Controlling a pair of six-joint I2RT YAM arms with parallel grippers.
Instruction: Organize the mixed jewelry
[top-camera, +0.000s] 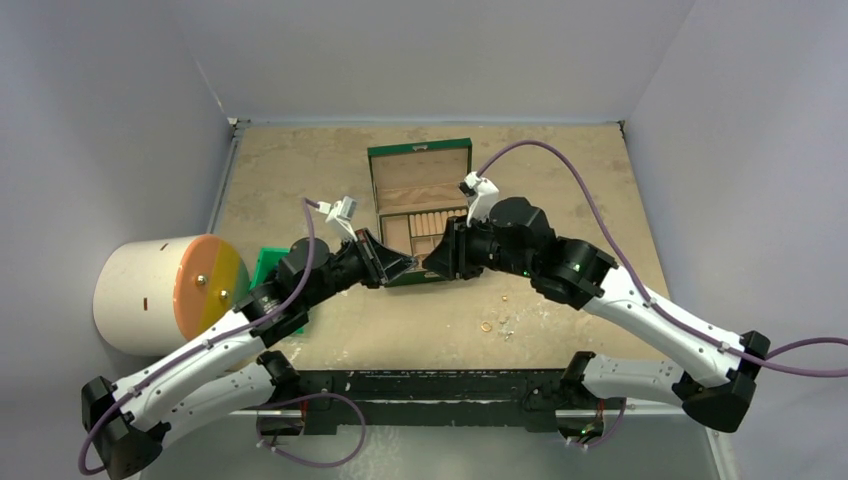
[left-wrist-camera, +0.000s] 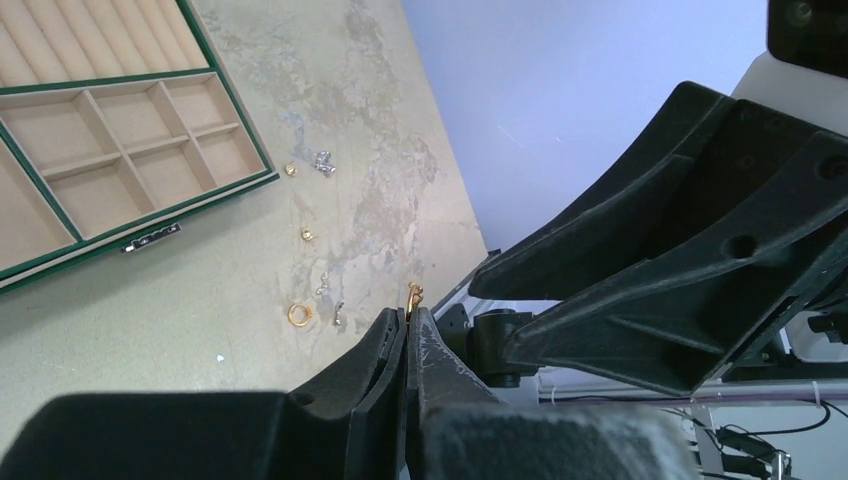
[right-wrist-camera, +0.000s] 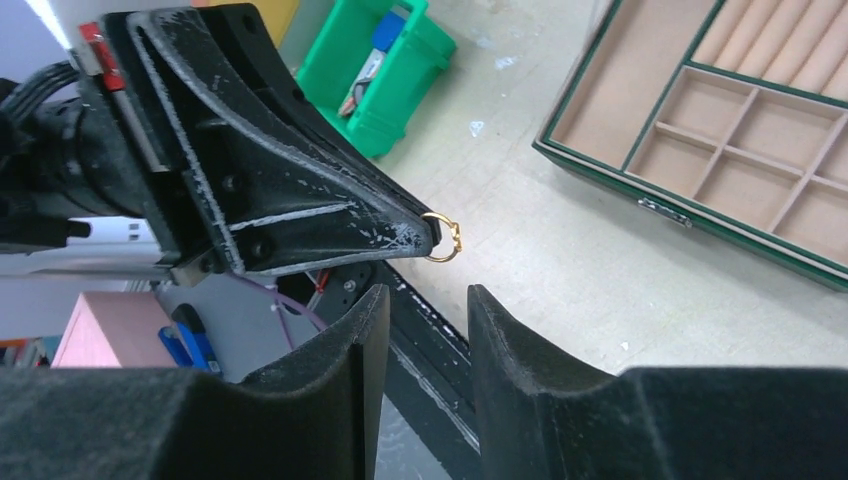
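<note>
**Box mid-table, bin to its left**

I find the jewelry box (top-camera: 418, 183) mid-table, the bin (top-camera: 266, 266) left of it, the drum (top-camera: 165, 292) further left. Loose pieces (top-camera: 487, 326) lie before the box, rightward. My left gripper (left-wrist-camera: 410, 318) pinches the ring (right-wrist-camera: 443, 238), tip facing the right gripper (right-wrist-camera: 428, 300).

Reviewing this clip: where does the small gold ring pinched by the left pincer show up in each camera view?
Top external: too small to make out at the left pincer tip, before the green jewelry box.
Left wrist: gold ring at centre, just above the shut fingertips.
Right wrist: centre, above the right pincer and its open gap.
Shared landmark: the green jewelry box, in all three.
</note>
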